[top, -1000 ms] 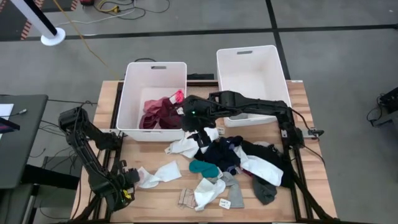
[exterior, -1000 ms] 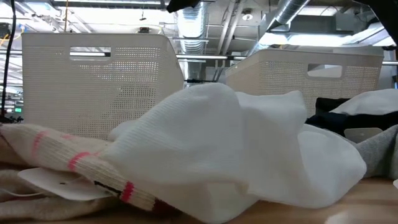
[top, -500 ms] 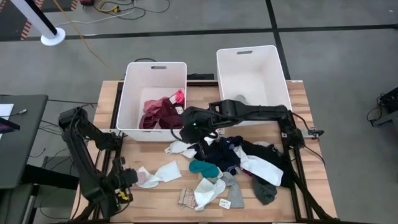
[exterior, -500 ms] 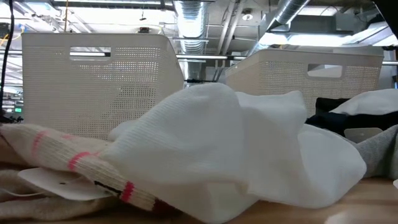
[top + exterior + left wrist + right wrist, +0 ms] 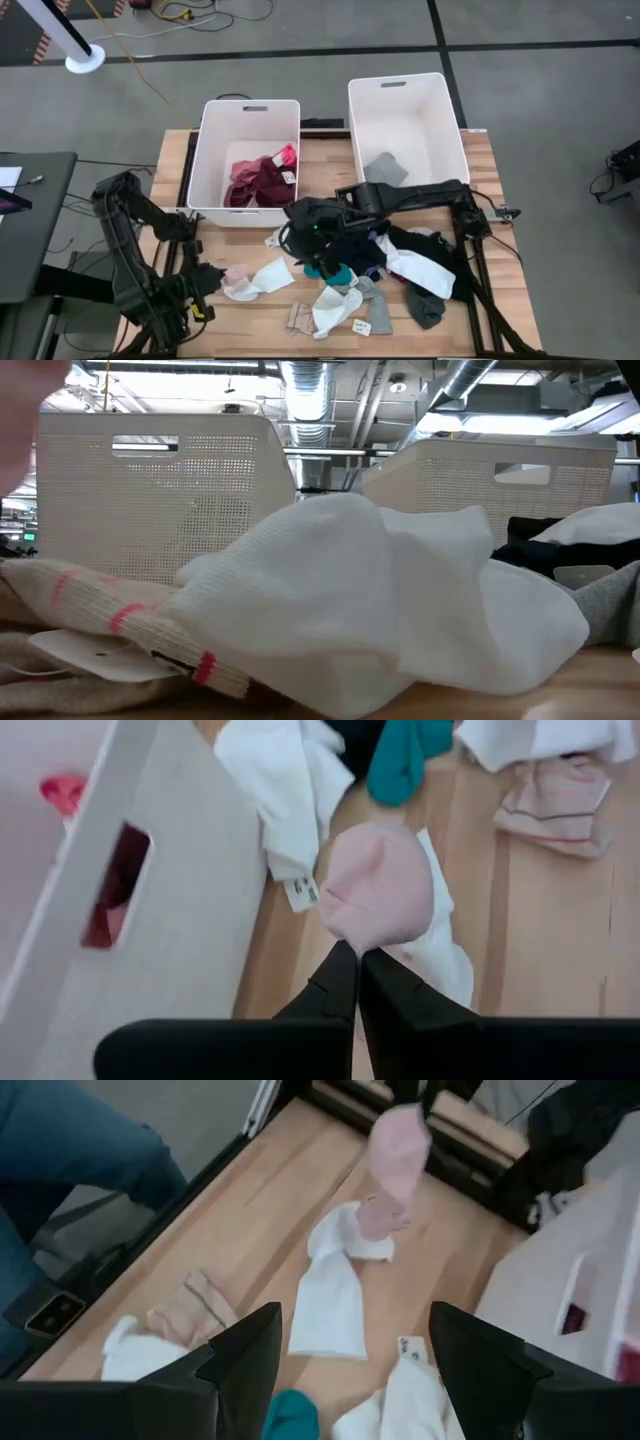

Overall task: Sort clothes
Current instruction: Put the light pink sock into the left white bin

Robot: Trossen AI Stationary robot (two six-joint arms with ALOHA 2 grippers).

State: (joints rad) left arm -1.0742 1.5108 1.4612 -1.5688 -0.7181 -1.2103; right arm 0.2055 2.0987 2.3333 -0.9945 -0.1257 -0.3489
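Between the closed left jaws [image 5: 357,960] hangs a pink sock [image 5: 378,888], lifted just above a white sock [image 5: 325,1285] on the worktop [image 5: 250,315]. Right jaws [image 5: 345,1370] stand wide and empty over the clothes pile [image 5: 375,260], a teal garment [image 5: 291,1415] directly beneath them.

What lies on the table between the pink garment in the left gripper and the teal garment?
A white sock lies flat on the wood between the pink garment and the teal garment, clearest in the high view.
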